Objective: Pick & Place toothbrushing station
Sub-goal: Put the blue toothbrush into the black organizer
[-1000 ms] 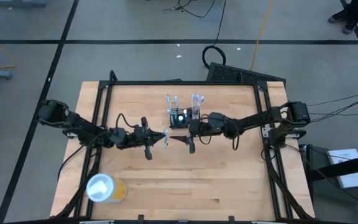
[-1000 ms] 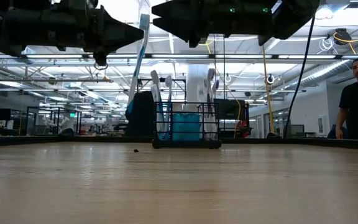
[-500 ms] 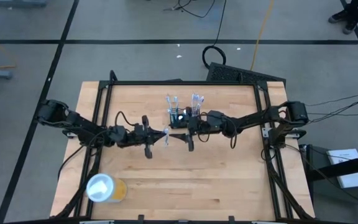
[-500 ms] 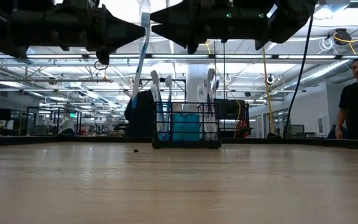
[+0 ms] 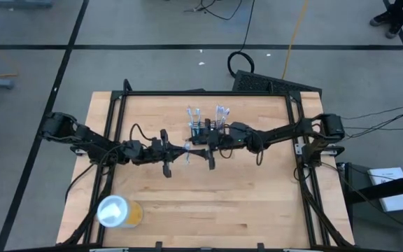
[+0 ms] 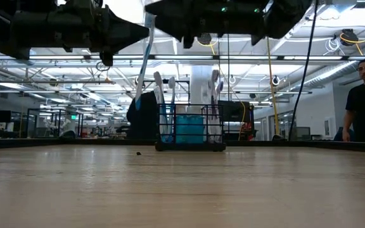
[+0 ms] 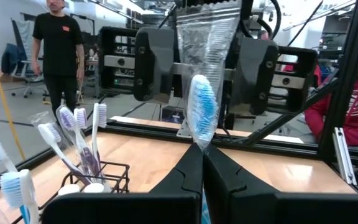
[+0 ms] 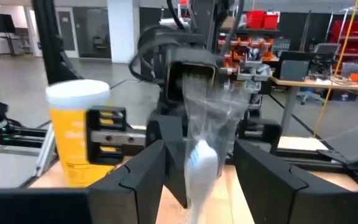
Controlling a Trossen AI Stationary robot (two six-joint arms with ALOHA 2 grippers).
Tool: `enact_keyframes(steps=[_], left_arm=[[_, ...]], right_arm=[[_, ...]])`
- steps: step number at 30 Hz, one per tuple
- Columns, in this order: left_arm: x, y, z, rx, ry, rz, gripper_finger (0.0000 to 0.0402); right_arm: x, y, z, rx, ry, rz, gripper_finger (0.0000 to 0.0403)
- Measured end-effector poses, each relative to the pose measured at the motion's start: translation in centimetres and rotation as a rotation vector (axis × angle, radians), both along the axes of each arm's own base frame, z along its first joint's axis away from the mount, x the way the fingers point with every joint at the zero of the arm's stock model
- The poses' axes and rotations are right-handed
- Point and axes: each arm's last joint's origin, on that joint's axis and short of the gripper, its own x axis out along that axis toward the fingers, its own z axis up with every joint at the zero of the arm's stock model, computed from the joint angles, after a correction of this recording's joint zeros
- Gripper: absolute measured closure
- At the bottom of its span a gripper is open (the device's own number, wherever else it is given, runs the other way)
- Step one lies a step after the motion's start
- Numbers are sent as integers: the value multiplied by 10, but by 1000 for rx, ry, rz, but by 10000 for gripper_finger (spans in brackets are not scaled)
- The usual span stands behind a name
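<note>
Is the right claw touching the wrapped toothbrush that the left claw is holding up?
Apart. In the right wrist view, the right claw has its fingers spread either side of the wrapped toothbrush, with gaps showing on both sides.

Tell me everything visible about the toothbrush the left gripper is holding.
The toothbrush has a blue-and-white head, sealed in a clear, crinkled plastic wrapper. The left gripper is shut just below its head, holding it roughly upright above the table, in front of the toothbrushing station. The right gripper faces it, fingers open on either side of the wrapped head, not yet closed on it.
</note>
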Motion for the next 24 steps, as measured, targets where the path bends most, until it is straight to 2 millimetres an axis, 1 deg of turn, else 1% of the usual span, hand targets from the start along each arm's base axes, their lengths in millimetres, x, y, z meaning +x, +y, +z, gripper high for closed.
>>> enact_keyframes(steps=[4,6,8,10,16,21,24], left_arm=[[0,0,0,-2,-1,0,402],[0,0,0,-3,-1,-1,402],[0,0,0,-7,-3,-1,402],[0,0,0,-7,-2,-1,402],[0,0,0,-6,2,-2,402],[0,0,-1,-1,6,-2,402],[0,0,0,-2,4,-3,402]], right_arm=[[13,0,-15,10,51,5,223],[23,0,-18,10,41,5,223],[28,0,-17,9,30,4,224],[29,0,-17,1,36,4,231],[26,0,-6,-16,16,6,259],[26,4,-7,-18,36,15,285],[26,7,-7,-30,30,23,312]])
